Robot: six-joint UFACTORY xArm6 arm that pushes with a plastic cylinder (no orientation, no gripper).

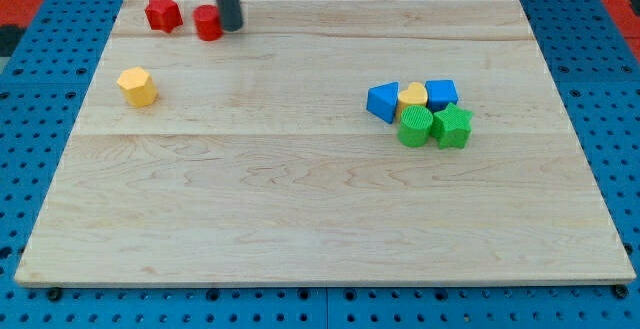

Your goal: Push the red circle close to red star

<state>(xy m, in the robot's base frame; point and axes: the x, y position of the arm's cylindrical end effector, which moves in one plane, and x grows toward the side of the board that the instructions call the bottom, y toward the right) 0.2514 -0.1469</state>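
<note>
The red circle sits near the view's top left on the wooden board. The red star lies just to its left, with a small gap between them. My tip is the lower end of the dark rod coming down from the view's top. It stands right against the red circle's right side.
A yellow hexagon lies at the left, below the red blocks. At the right is a tight cluster: a blue triangle, a yellow heart, a blue cube, a green circle and a green star.
</note>
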